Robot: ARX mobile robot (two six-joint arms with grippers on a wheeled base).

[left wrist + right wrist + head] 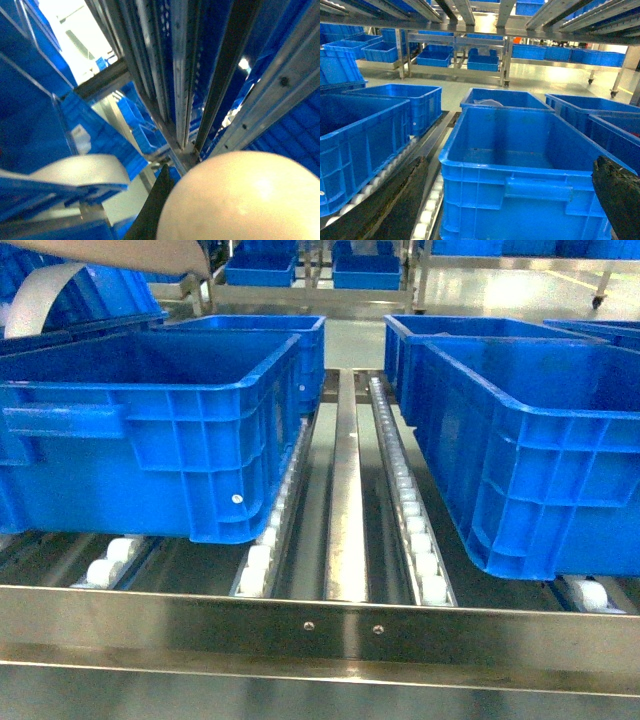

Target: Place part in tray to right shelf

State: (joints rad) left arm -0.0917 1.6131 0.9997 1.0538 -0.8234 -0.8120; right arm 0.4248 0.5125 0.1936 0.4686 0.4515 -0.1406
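The right shelf (345, 630) is showing as a stainless-steel rack with lanes of small white rollers, flat steel dividers and a plain front rail bearing two screws. The part (120, 255) is held raised at the head view's top left, its cream-beige surface only partly showing; in the left wrist view its glossy rounded body (240, 200) is filling the lower right. The part is showing.

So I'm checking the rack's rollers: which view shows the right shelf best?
Head view: the right shelf shows roller lanes, dividers and the screwed front rail. The right wrist view shows rollers beside several crates; the left wrist view shows steel rails and rollers.
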